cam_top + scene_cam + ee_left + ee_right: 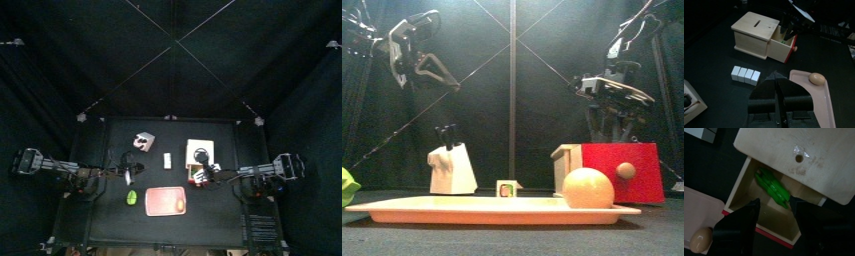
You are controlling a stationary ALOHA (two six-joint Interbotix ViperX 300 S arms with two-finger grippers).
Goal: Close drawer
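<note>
The drawer (754,31) is a pale tan box with a flat light top, also in the top view (201,148) and front view (567,163). Its tray stands pulled out, showing a red front (623,172) with a round knob (625,170). A green object (773,187) lies inside the open drawer (751,193). My right gripper (777,214) is open, hanging just above the open drawer, also in the front view (609,108) and left wrist view (791,22). My left gripper (777,80) is shut and empty, raised at the left (420,62).
A flat red-pink tray (166,202) lies in front of the drawer, with a tan egg (588,188) on it. A row of small white blocks (746,75) sits beside the drawer. A white holder (452,168) stands at the back left. A green thing (132,198) lies left of the tray.
</note>
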